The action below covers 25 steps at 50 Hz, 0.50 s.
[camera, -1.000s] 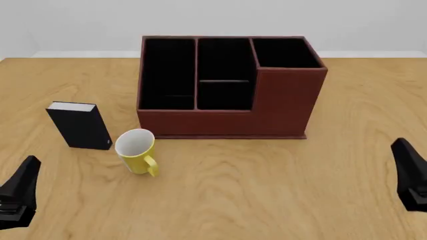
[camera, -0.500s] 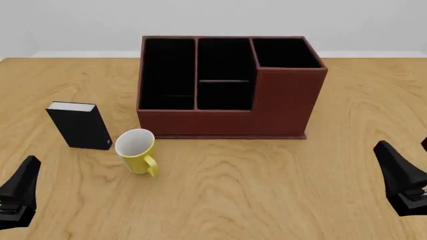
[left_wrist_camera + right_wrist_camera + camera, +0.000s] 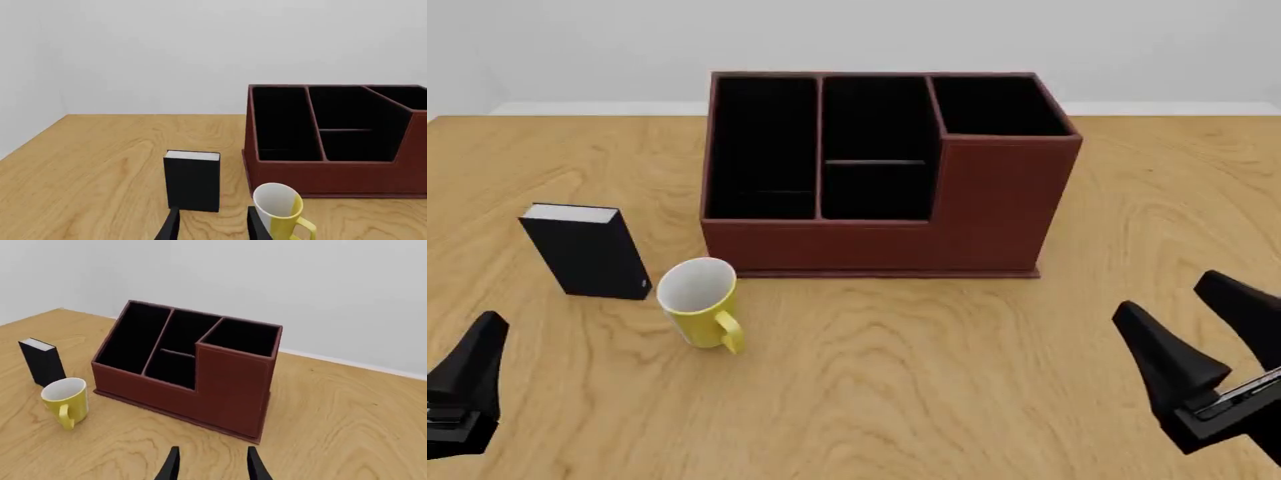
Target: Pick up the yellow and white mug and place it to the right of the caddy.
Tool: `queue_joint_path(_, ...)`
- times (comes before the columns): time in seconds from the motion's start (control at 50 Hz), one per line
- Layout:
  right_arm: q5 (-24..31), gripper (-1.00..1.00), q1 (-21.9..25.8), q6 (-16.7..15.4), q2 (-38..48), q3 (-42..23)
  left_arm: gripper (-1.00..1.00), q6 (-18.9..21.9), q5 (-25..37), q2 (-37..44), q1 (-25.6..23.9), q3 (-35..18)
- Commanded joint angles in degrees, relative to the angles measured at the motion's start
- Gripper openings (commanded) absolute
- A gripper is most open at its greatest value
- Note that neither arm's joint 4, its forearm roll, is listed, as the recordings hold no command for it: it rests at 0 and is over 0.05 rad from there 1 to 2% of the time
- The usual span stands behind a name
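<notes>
In the front view the left gripper is cut off at the picture's lower left corner, so only 1 dark finger shows there; its wrist view shows 2 finger tips with a clear gap between them and nothing held, so it stands open. The right gripper is partly cut off at the lower right edge, its 2 fingers spread apart and empty, hovering over bare wooden table. The caddy sits at the far middle of the table; its black-lined compartments read as deep shadow, and no contents can be made out in any of them. Its taller corner section is at the right end. The yellow and white mug stands upright on the table at about 7 o'clock from the caddy, near its front left corner but not touching it, with the handle turned toward the arms and the white inside showing empty. A small black box stands upright just beside the mug at 10 o'clock from it. From the left wrist view the mug's lower part is cut off by the picture's edge. The right gripper is well apart from the mug, at about 4 o'clock from the caddy.
</notes>
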Motion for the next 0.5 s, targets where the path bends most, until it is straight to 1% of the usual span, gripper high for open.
queue_joint_path(0.02,-4.0,1.00,4.5,-0.9,4.7,0.1,1.00,0.0,0.0,0.0,0.0,0.0)
queue_joint_path(0.2,-8.3,1.00,8.4,-1.1,9.3,0.4,1.00,0.0,0.0,0.0,0.0,0.0)
queue_joint_path(0.38,-12.0,1.00,10.7,-0.8,13.1,0.7,1.00,0.0,0.0,0.0,0.0,0.0)
queue_joint_path(0.5,-15.5,1.00,12.7,-0.6,16.7,1.3,1.00,0.0,0.0,0.0,0.0,0.0)
